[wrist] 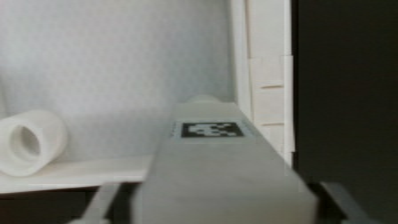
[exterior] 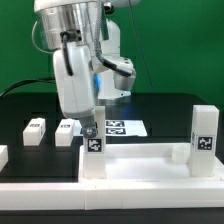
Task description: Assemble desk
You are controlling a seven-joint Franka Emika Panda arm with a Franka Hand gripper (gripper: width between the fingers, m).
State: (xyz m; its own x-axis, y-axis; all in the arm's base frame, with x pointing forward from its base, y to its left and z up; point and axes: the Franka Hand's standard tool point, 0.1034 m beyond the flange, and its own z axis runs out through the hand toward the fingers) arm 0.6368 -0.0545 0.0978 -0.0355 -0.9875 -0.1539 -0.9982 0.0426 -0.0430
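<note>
Green backdrop (exterior: pixel 15 50) behind a black table (exterior: pixel 22 108)

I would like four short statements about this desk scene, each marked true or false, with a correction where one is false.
1. The end effector grips a white leg bearing a tag. True.
2. Three more legs lie on the black table at the exterior view's left. True.
3. The leg at the exterior view's right lies flat. False: it stands upright.
4. The marker board rests on the tabletop panel. False: it lies on the black table, behind the panel.
</note>
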